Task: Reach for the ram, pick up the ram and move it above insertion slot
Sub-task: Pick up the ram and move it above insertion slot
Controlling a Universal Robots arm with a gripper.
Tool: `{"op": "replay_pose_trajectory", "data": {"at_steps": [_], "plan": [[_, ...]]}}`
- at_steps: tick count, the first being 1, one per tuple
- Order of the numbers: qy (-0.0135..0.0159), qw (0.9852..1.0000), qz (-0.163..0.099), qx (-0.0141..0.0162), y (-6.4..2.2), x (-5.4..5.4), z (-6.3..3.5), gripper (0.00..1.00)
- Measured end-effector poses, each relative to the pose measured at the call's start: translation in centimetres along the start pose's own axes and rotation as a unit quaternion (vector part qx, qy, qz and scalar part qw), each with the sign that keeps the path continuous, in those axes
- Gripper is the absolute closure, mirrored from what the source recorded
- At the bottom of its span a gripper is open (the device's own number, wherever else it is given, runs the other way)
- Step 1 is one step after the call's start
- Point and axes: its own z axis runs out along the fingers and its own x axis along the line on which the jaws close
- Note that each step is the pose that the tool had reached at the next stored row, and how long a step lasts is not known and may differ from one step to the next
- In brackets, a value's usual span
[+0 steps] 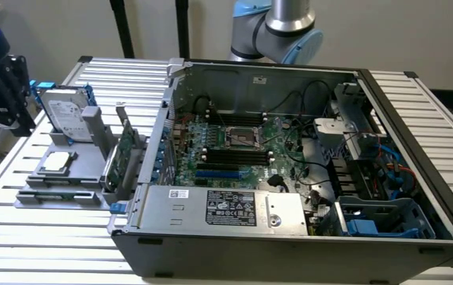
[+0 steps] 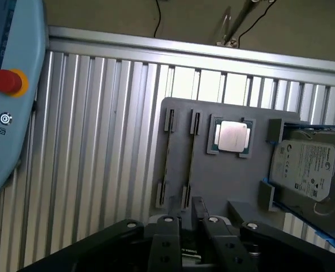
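Hanging high over the grey plastic holder block (image 1: 84, 155) (image 2: 204, 181) on the slatted aluminium worktop (image 1: 52, 249) (image 2: 99, 141), above the block's slots: black pincer (image 1: 8, 101) (image 2: 190, 226), fingers a narrow gap apart, nothing between them. Down in the block's outermost slot, the row farthest from the square silver processor chip (image 1: 58, 161) (image 2: 231, 137), what looks like the ram (image 1: 58, 195) (image 2: 168, 158), a long thin dark-green stick standing on edge between small end clips. Untouched, well clear of the fingers. Long axis running the length of that slot, parallel to the second slot beside it and, in the wrist view, pointing straight away from the pincer. Finger gap set across the stick's thin faces, judging by that, but centred nearer the inner slot, so the ram sits a shade off to the side away from the chip. Silver hard drive (image 1: 66, 116) (image 2: 308, 163) propped at the block's opposite edge, beyond the chip, out of the way.
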Motion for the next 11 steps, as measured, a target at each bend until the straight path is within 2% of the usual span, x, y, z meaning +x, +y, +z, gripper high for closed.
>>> {"op": "replay_pose_trajectory", "data": {"at_steps": [1, 3, 4, 5, 11], "plan": [[0.0, 1.0, 0.0, 0.0, 0.0, 0.0, 0.01, 0.76], [-0.0001, 1.0, 0.0, 0.0001, 0.0, 0.0, 0.14, 0.64], [0.0, 1.0, 0.0, 0.0002, 0.0, 0.0, 0.3, 0.64], [0.0, 1.0, 0.0, 0.0004, -0.01, 0.0, 0.49, 0.58], [0.0001, 1.0, 0.004, 0.0014, -0.02, 0.2, 1.57, 0.58]]}}
